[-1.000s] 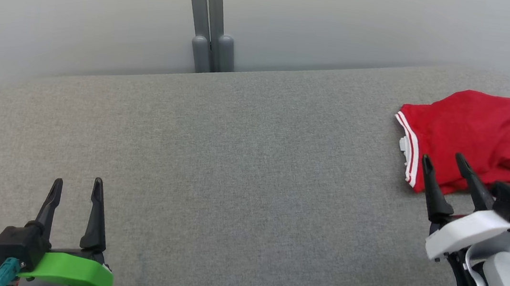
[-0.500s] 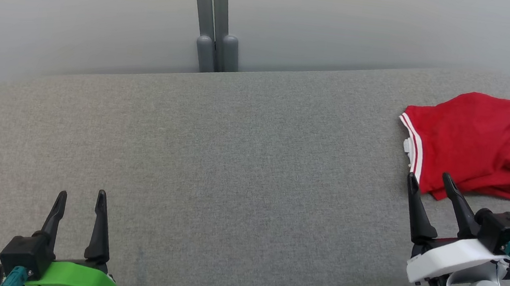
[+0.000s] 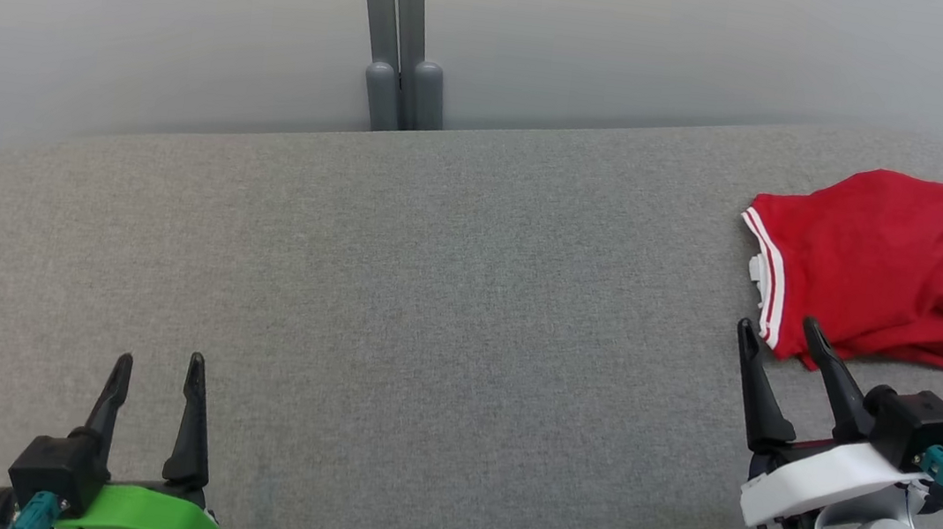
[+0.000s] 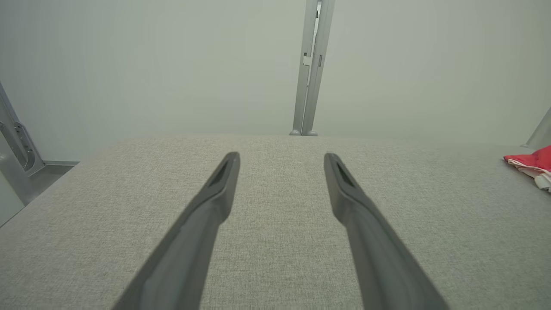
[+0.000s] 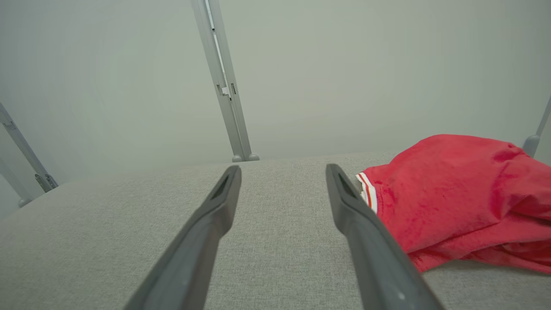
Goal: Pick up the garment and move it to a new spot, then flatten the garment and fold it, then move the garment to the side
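Over the last second the right end effector [image 3: 779, 328] has drawn back toward the robot. Its tips lay across the near left part of the garment [image 3: 889, 259] and now stand just off that corner, with one tip at the hem in the head view. The whole head view has shifted a little too, so the small slide of the post [image 3: 401, 26] and the garment is the camera's, not theirs. The left end effector [image 3: 161, 359] sits slightly lower in the view, otherwise much as it was.

The garment, red with white stripes along one edge, lies as a compact folded bundle at the far right of the tabletop [image 3: 467, 300], near its back corner and well apart from the left end effector. That placement reads as the task's last step done: folded, then set aside. Judged from how things lie, the right arm's retreat fits a let-go after the placing.

Both end effectors are released, fingers spread wide and holding nothing. In the right wrist view the garment lies just beside the right-hand finger [image 5: 366, 241], which partly covers its striped edge. Whether they touch cannot be told, but no cloth sits between the fingers. In the left wrist view the fingers frame grey tabletop, with the garment a red scrap at the far right edge.
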Robot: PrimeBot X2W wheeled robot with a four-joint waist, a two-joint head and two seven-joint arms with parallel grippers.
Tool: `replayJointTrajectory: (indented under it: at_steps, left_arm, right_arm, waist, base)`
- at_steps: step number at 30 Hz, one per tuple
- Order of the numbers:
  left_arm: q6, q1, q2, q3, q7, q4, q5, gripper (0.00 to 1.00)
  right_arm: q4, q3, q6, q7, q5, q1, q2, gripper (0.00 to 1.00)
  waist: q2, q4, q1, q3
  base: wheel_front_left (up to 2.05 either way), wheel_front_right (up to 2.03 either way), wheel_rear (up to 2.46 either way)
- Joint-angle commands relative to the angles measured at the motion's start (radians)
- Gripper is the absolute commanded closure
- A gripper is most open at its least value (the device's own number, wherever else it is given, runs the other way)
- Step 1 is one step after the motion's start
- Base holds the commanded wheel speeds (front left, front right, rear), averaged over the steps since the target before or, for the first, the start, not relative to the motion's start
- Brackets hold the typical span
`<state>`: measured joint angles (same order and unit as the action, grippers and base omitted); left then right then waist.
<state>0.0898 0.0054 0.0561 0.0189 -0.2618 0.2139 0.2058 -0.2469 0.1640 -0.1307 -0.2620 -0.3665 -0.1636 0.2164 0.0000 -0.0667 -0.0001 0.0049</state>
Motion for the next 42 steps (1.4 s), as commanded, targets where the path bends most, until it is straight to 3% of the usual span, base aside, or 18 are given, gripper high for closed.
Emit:
replayJointTrajectory:
  at_steps: [1,4,23,42]
  left_arm:
    - [0.002,0.001,0.0,0.0,0.001,0.008,0.008,1.0]
    - [0.003,0.012,-0.005,0.0,0.008,0.036,0.012,1.0]
    - [0.013,-0.022,-0.005,0.025,0.099,0.034,0.353,1.0]
    - [0.02,-0.049,-0.005,0.043,0.171,0.031,0.626,1.0]
  right_arm:
    - [-0.003,0.001,0.0,0.0,-0.001,0.001,-0.001,1.0]
    - [-0.024,0.004,0.0,0.002,-0.007,0.018,-0.012,1.0]
    - [-0.015,-0.062,0.0,0.091,-0.312,0.026,-0.047,1.0]
    - [-0.009,-0.117,0.0,0.164,-0.557,0.034,-0.076,1.0]
  waist:
    - [0.0,0.0,0.0001,0.0]
    - [0.0,0.0,0.0001,0.0]
    - [0.0,0.01,0.0001,0.0]
    - [0.0,0.02,0.0001,-0.001]
  base:
    - [0.0,0.0,0.0]
    - [0.0,0.0,0.0]
    - [0.0,0.0,0.0]
    - [0.0,0.0,0.0]
